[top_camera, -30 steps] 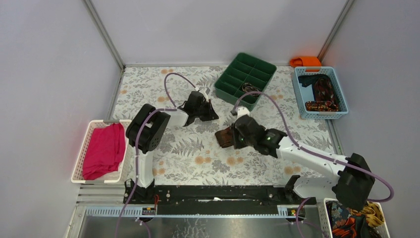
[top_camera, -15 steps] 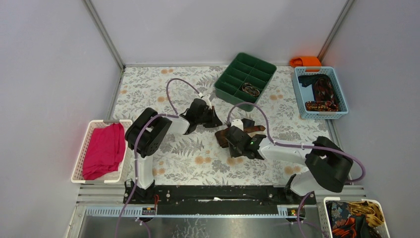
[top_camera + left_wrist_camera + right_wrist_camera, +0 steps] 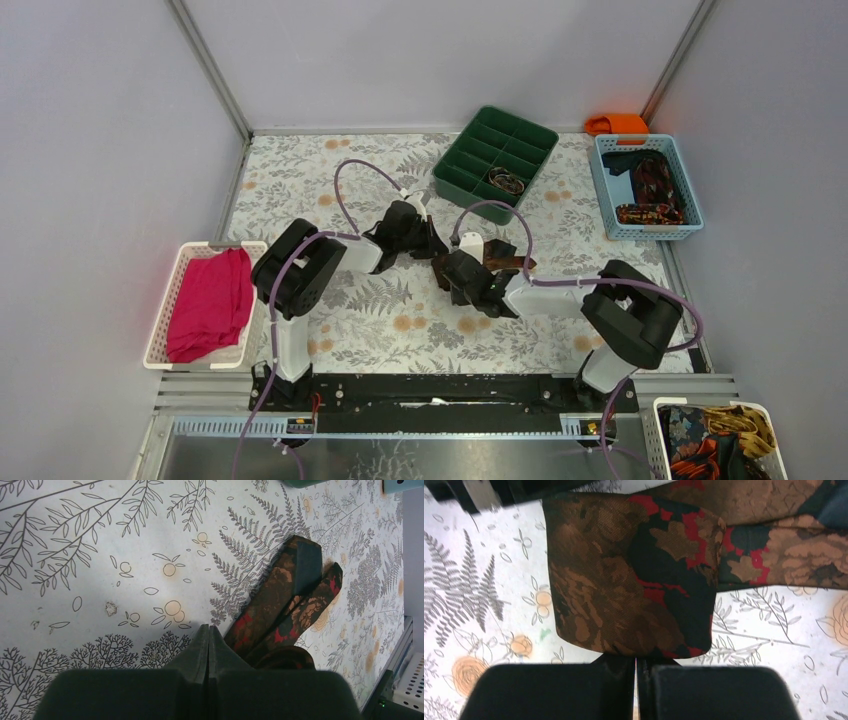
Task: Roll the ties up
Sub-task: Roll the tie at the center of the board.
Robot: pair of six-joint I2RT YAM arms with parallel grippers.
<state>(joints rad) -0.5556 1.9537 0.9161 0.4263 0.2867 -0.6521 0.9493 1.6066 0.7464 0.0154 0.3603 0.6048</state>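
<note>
A dark red-black tie with orange-tan patterns [image 3: 500, 256] lies mid-table, partly rolled, its two tails reaching right. In the right wrist view the roll [image 3: 629, 575] sits just beyond my right gripper [image 3: 636, 659], which is shut, its tips at the roll's near edge with nothing seen between them. The right gripper [image 3: 465, 283] is low at the roll's near side in the top view. My left gripper [image 3: 208, 628] is shut and empty, just left of the tie [image 3: 287, 597]; in the top view the left gripper [image 3: 425, 243] is at the roll's far left.
A green divider tray [image 3: 470, 150] at the back holds a rolled tie [image 3: 506, 181]. A blue basket [image 3: 690, 200] with more ties and an orange cloth [image 3: 618, 123] are at the back right. A white basket [image 3: 170, 300] with magenta cloth [image 3: 210, 300] is left. Another basket [image 3: 715, 440] is near right.
My right arm has folded in and its gripper has come down to the roll's near edge. My left gripper has shifted slightly nearer toward the roll.
</note>
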